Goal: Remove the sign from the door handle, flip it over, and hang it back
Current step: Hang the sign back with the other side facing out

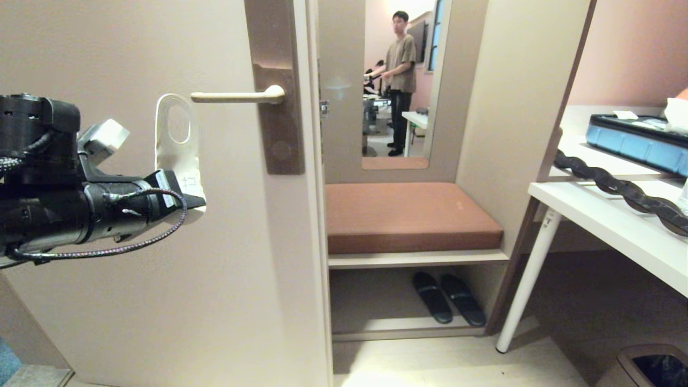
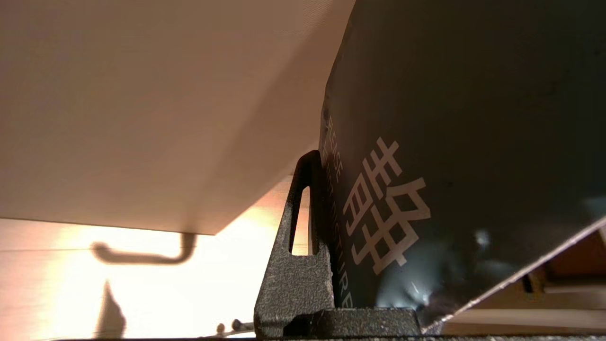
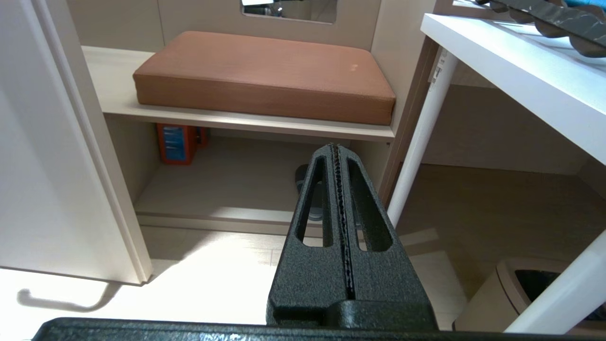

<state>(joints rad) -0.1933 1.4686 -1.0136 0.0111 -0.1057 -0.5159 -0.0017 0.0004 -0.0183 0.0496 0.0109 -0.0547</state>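
1. Left gripper [image 1: 185, 196] was clamped nearly closed on the sign [image 1: 177, 145]'s lower end.
2. Sign was off the door handle [image 1: 236, 97], just beside its tip, white face out.
3. Step: probably re-hanging; whether already turned was unclear.
4. Next: thread the hole over the tip.
5. Right gripper [image 3: 342, 227] was idle, closed, empty.

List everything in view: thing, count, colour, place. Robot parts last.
sign: 1, white face toward head camera, dark face behind, off the handle, left of its tip
door handle: 1, cream, on brown plate
door: 1, beige, left
cushion: 1, reddish-brown, on bench
slippers: 2, black, under bench
table: 1, white, right
bin: 1, beige, floor, right
person: 1, in mirror
left gripper: black, shut on sign
right gripper: black, shut, idle
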